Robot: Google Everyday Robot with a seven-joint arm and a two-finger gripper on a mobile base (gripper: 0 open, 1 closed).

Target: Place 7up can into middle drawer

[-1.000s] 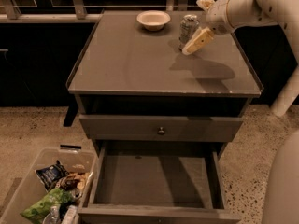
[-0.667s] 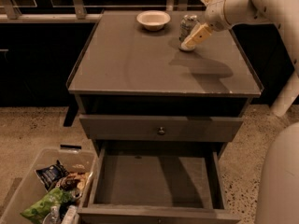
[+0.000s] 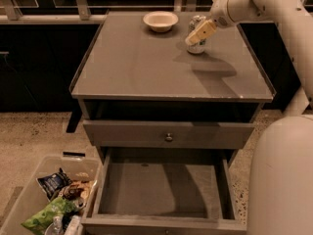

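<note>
Gripper [image 3: 199,32] at 7up can [image 3: 197,47], upright on cabinet top [image 3: 146,67] nr bowl [image 3: 160,20]; grip state: open. Middle drawer [image 3: 161,190] pulled out below, prob. to receive can.

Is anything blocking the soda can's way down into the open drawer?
No, nothing visible. The pincer is right at the can on the tabletop, the bowl sits apart, and the drawer below is open and bare.

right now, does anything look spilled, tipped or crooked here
Nothing stands out: the can stands upright on the cabinet top at the gripper, the bowl sits level, and the open drawer is pulled out straight.
</note>
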